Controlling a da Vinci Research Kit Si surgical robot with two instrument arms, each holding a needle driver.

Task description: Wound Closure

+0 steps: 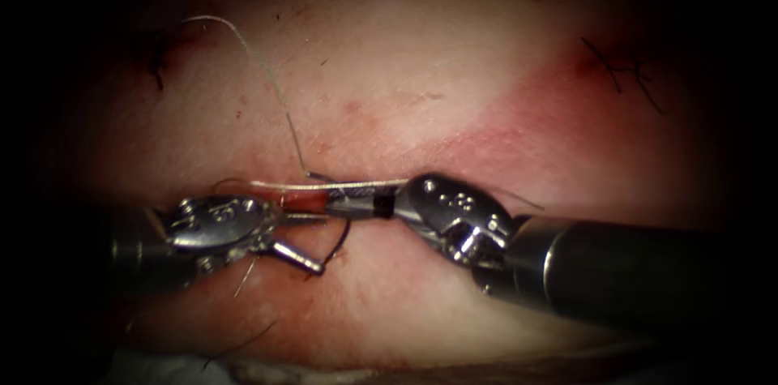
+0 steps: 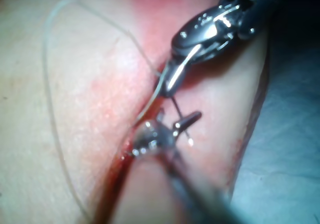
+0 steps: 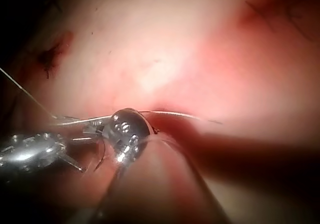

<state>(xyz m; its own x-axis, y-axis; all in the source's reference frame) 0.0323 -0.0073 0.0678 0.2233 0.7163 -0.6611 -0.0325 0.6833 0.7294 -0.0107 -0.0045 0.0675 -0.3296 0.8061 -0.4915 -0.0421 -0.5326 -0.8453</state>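
left end effector (image 1: 312,243) jaws standing apart, lower jaw touching needle (image 1: 342,241) | needle arcing out from right end effector jaws just below cut (image 1: 308,200) | right end effector (image 1: 348,205) lying along cut, grip: cannot tell | thread (image 1: 267,77) looping up left | step judged: needle regrasp; next calling for a firm clamp on the curve

needle (image 1: 340,245) out of tissue (image 1: 389,69); grasp unclear
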